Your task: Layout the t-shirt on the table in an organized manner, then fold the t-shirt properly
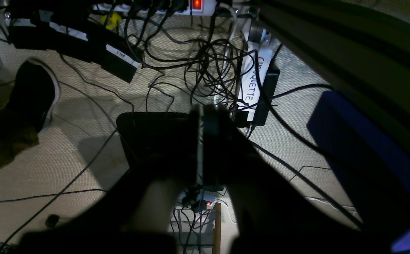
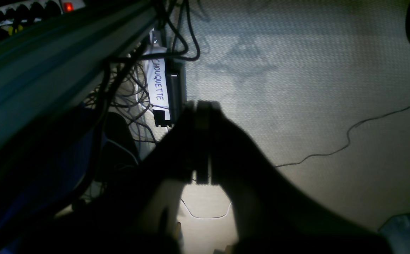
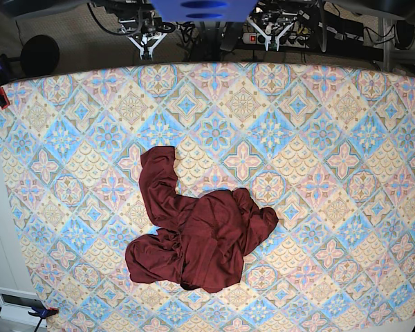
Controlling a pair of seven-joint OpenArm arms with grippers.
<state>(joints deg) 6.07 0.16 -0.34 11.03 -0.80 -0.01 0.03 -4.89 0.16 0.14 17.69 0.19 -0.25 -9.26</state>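
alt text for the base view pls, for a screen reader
A dark maroon t-shirt lies crumpled in a heap on the table, which is covered in pastel diamond tiles, one sleeve stretching away from the pile. Both arms sit parked beyond the far edge: left gripper and right gripper, neither touching the cloth.

base view bright, even, sharp; both wrist views dim, backlit, each hand a blurred black silhouette, fisheye bending edges, red glare spot up top

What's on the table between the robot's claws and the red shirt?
Nothing but bare patterned table. In the base view the left gripper and right gripper hang at the far edge, and the crumpled shirt lies alone nearer the front.
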